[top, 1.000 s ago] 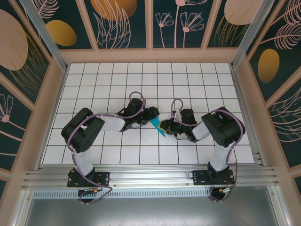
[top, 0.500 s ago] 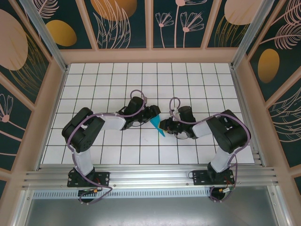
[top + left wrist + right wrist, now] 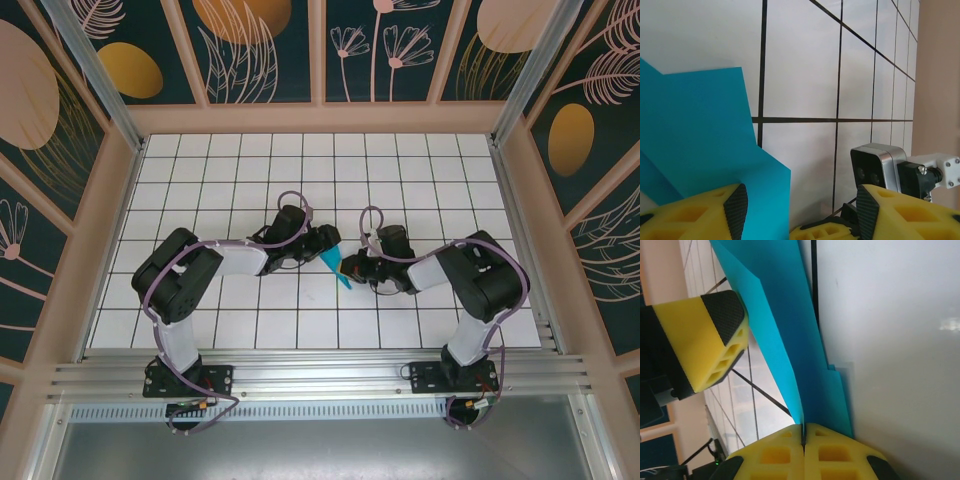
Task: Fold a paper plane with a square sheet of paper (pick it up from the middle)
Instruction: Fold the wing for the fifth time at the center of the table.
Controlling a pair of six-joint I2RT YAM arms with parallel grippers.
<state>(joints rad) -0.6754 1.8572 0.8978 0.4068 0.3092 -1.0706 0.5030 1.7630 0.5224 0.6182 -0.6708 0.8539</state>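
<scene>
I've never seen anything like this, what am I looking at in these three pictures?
These are robots: a left arm and a right arm bolted at the near edge of a white gridded table. The wide picture looks down from above. Each close-up comes from a camera on one wrist, with that arm's yellow jaws at the bottom. The blue shape is a folded sheet of paper. The right jaws are shut on it; the left jaws stand open beside it.

L pincer (image 3: 800,205) nr paper (image 3: 700,135), prob. folded
</scene>
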